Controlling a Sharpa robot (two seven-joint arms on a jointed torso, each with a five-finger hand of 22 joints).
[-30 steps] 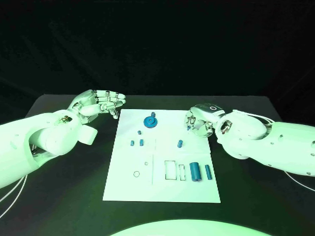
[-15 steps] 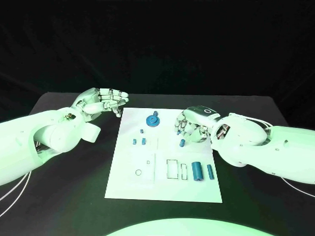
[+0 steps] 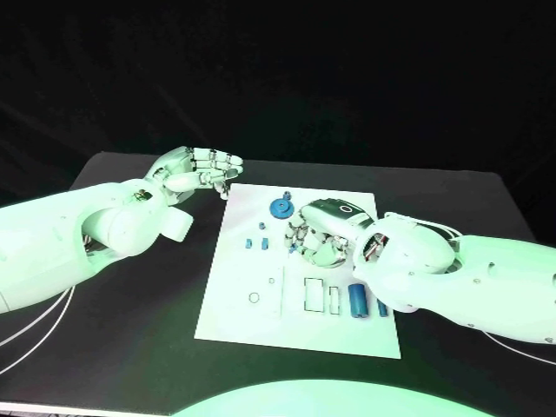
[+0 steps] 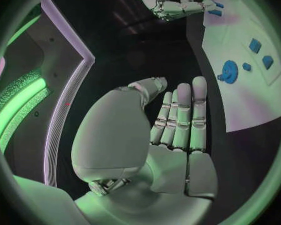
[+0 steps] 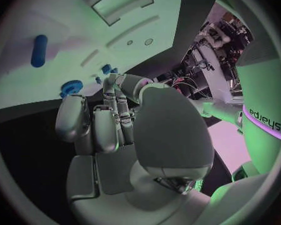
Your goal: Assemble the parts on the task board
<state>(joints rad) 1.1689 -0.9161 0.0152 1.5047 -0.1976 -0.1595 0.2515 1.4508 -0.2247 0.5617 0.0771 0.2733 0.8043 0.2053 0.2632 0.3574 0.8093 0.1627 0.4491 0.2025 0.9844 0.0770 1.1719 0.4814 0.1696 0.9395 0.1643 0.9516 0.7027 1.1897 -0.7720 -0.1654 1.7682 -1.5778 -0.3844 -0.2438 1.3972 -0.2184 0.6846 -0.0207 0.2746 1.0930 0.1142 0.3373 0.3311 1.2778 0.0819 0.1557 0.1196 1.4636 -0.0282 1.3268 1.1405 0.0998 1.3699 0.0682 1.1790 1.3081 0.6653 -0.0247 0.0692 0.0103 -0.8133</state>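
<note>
The white task board lies in the middle of the black table. A blue gear stands near its far edge, with small blue pegs below it. Two blue cylinders lie at the near right. My right hand hovers over the board's middle, fingers pointing down, with a small blue part in them. In the right wrist view a small oblong blue part lies on the board beside that hand. My left hand stays off the board's far left corner, its fingers straight, side by side and empty.
Empty rectangular slots and a small ring mark sit in the board's near half. Bare black table lies to the left and right of the board. The left wrist view shows the gear and my right hand.
The head camera has shifted. My right hand has moved left from the board's right edge to over its middle, covering the small blue part there. The left hand has hardly moved.
</note>
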